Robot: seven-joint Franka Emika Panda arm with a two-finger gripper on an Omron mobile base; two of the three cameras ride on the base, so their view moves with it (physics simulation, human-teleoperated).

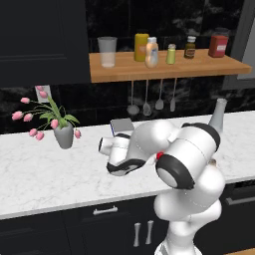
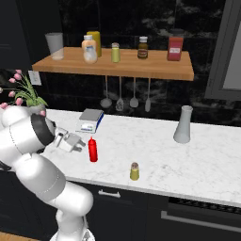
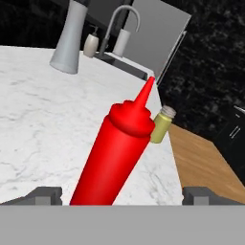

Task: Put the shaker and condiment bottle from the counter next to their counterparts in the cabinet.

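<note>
The slim red condiment bottle (image 2: 92, 149) stands on the white marble counter (image 2: 155, 150). My gripper (image 2: 76, 143) is just left of it, level with it and open. In the hand view the condiment bottle (image 3: 115, 158) sits large between my fingertips (image 3: 45, 195), untouched, with my gripper (image 3: 122, 196) wide apart around its base. The yellow-green shaker (image 2: 134, 171) stands near the counter's front edge, right of the bottle; the shaker (image 3: 161, 125) shows behind the nozzle. On the wooden cabinet shelf (image 2: 113, 69) stand the counterparts: a like shaker (image 2: 115, 52) and a yellow bottle (image 2: 96, 41).
A grey flask (image 2: 182, 124) and a small scale (image 2: 91, 120) stand on the counter, and a pot of pink flowers (image 1: 63, 134) at its left. The shelf also holds a glass (image 2: 54, 45), a brown jar (image 2: 142, 47) and a red jar (image 2: 175, 46). Utensils (image 2: 124, 100) hang below it.
</note>
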